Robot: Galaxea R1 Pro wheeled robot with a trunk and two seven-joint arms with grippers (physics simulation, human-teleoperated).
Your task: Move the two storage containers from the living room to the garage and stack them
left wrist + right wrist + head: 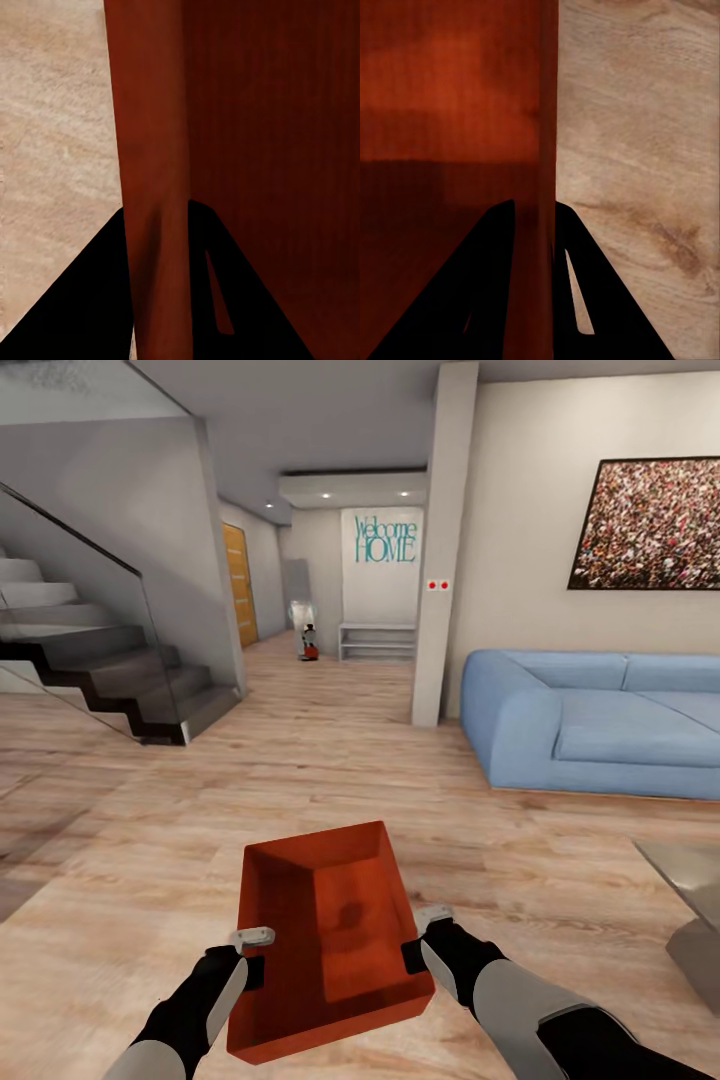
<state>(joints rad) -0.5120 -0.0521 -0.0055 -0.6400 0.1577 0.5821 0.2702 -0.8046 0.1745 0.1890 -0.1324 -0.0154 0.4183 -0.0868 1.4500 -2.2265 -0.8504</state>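
Two grippers hold one red-orange storage container (325, 935) between them, carried in front of the robot above the light wood-plank floor (300, 780). Left gripper (252, 958) is clamped on the container's left wall, one finger outside and one inside; in the left wrist view its black fingers (82, 300) straddle the red wall (154, 187), closed down to the wall's thickness. Right gripper (420, 945) same deal on the right wall: right wrist view shows the fingers (472, 300) pinching the thin wall edge (547, 112), container interior on one side, wood planks (637, 150) on the other. Container is the deeper, squarer kind, open top, lidless, nothing visible inside. It reaches away from both grippers, its far end ahead of the fingertips and its near edge about level with the wrists.

Well ahead of the grippers: a white pillar (440, 550) with two small red dots, a back wall with "Welcome HOME" lettering (385, 540), a low shelf unit (377, 642) under it, and a small red and white object (309, 644) on the floor nearby, too small to tell. Ahead to the right of the right gripper: blue sofa (600, 720) under a framed speckled picture (650, 525). Just right of that arm, a grey low table corner (690, 880). Ahead left of the left gripper: a staircase (100, 670) with glass railing, and a wooden door (240, 585) beyond.
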